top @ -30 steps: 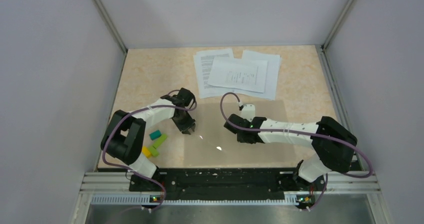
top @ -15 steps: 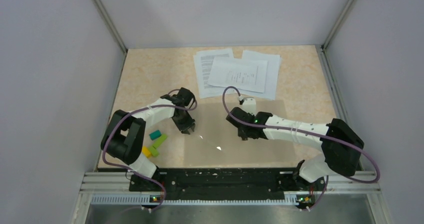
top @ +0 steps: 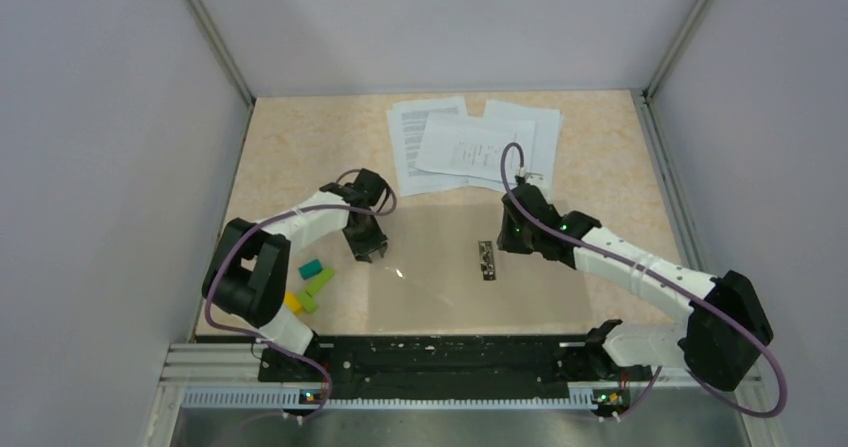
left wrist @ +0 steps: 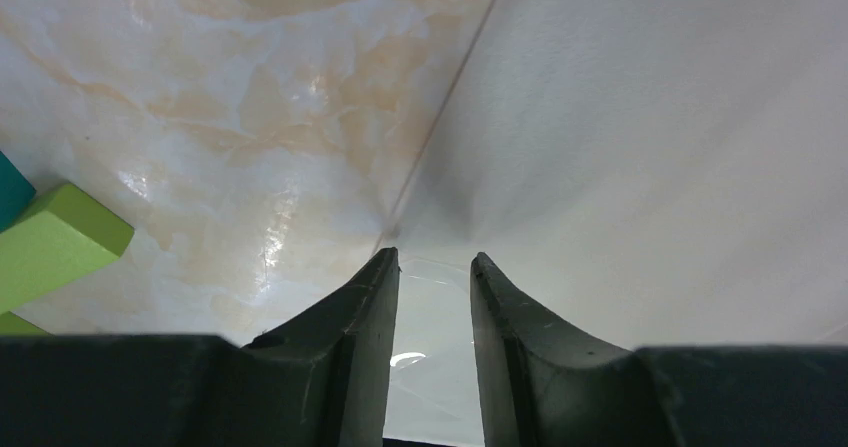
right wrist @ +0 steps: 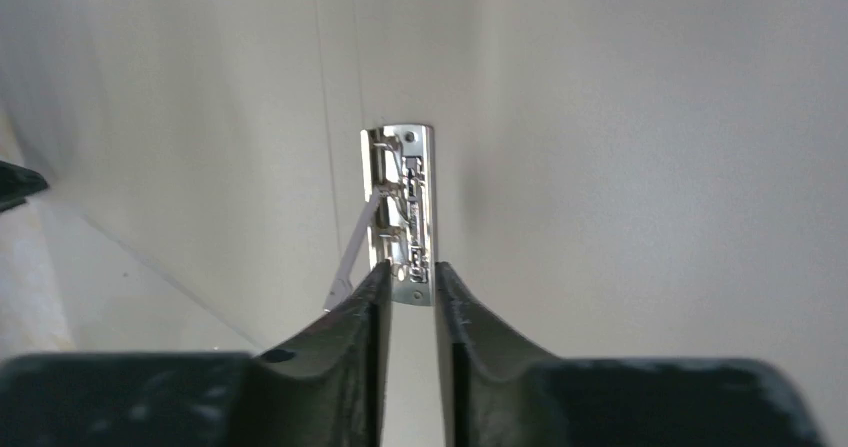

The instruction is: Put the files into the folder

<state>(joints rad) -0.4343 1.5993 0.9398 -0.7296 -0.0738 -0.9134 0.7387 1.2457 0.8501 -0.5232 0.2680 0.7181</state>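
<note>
**Folder open and bare, files beyond the right gripper**

Nearest me, the folder (top: 440,302) lies open and flat with no sheet in it, its clip (top: 487,260) running near-to-far. My left gripper (left wrist: 433,257) straddles the folder's left edge, jaws slightly apart; whether it is gripping I cannot tell. The right gripper (right wrist: 410,267) is parted and empty above the clip. The files (top: 470,147) lie fanned just beyond it, so the right arm is nearer.

the right pincer (top: 510,241) hangs over the opened folder (top: 540,297), the metal clip (top: 487,260) just to its left and the files (top: 470,147) spread beyond it. the left pincer (top: 366,254) sits at the folder's left rim, with coloured blocks (top: 312,281) near its outer side.
</note>
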